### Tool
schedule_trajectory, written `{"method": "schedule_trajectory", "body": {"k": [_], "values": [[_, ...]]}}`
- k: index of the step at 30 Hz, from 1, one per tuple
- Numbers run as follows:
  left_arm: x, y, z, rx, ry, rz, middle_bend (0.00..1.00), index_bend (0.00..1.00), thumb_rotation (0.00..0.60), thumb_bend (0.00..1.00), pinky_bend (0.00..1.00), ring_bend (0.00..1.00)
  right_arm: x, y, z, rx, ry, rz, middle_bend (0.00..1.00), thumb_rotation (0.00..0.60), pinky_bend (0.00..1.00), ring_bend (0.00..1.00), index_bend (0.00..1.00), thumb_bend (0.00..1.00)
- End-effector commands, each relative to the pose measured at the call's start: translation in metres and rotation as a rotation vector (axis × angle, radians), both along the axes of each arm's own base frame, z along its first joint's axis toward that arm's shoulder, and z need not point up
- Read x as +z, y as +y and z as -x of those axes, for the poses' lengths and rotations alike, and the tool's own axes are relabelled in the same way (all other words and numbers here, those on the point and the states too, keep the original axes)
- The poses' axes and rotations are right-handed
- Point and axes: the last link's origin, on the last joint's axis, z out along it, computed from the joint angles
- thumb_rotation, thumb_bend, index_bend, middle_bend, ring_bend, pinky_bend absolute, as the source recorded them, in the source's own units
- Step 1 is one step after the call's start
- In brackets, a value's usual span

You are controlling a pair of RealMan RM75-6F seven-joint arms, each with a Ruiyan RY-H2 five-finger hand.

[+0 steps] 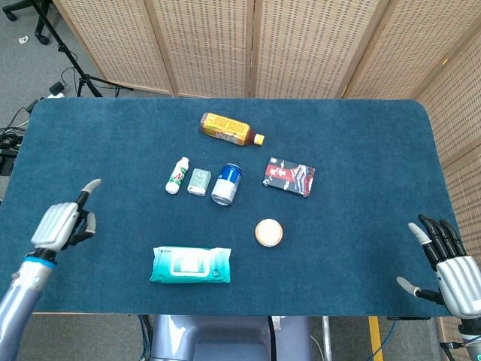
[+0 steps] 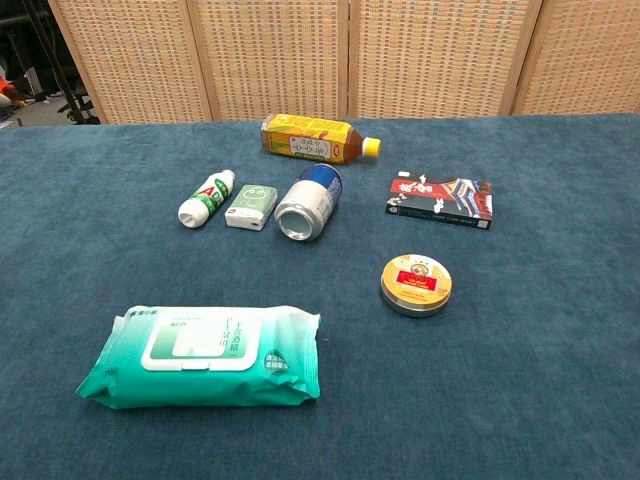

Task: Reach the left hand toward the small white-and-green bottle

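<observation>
The small white-and-green bottle (image 1: 177, 174) (image 2: 207, 197) lies on its side on the blue table (image 1: 361, 150), left of a small green-and-white box (image 1: 198, 181). My left hand (image 1: 64, 222) hovers over the table's left part, well to the lower left of the bottle. It holds nothing, and one finger sticks out toward the bottle. At the front right corner my right hand (image 1: 451, 271) holds nothing, its fingers spread. Neither hand shows in the chest view.
Right of the box lie a blue can (image 1: 226, 183) and a patterned flat box (image 1: 288, 176). An amber drink bottle (image 1: 229, 128) lies behind them. A round tin (image 1: 269, 232) and a teal wipes pack (image 1: 190, 264) lie nearer the front.
</observation>
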Motion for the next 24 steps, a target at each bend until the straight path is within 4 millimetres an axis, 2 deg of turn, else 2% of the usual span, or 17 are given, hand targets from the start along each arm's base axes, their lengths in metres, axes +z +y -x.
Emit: {"method": "schedule_trajectory", "body": {"k": [1,3,9,18,24], "values": [[-0.025,0.042,-0.026,0.037,-0.068,0.12,0.94,0.0,0.6,0.78,1.0,1.0,0.0,-0.002,0.001,-0.006,0.0,-0.002,0.0,0.6,0.0,0.0,0.0,0.0],[-0.048,0.057,-0.037,0.052,-0.093,0.2,0.94,0.0,0.6,0.78,1.0,1.0,0.0,-0.005,0.002,-0.018,-0.001,-0.003,0.0,0.6,0.0,0.0,0.0,0.0],[-0.078,0.084,-0.061,0.078,-0.085,0.28,0.94,0.0,0.6,0.78,1.0,1.0,0.0,-0.01,0.005,-0.037,-0.002,-0.005,0.0,0.6,0.0,0.0,0.0,0.0],[-0.117,0.099,-0.09,0.095,-0.055,0.323,0.94,0.0,0.6,0.78,1.0,1.0,-0.001,-0.013,0.008,-0.058,-0.001,-0.008,0.0,0.6,0.0,0.0,0.0,0.0],[-0.133,0.102,-0.093,0.131,-0.051,0.338,0.94,0.0,0.6,0.78,1.0,1.0,-0.001,-0.014,0.009,-0.063,-0.003,-0.008,0.0,0.6,0.0,0.0,0.0,0.0]]}}
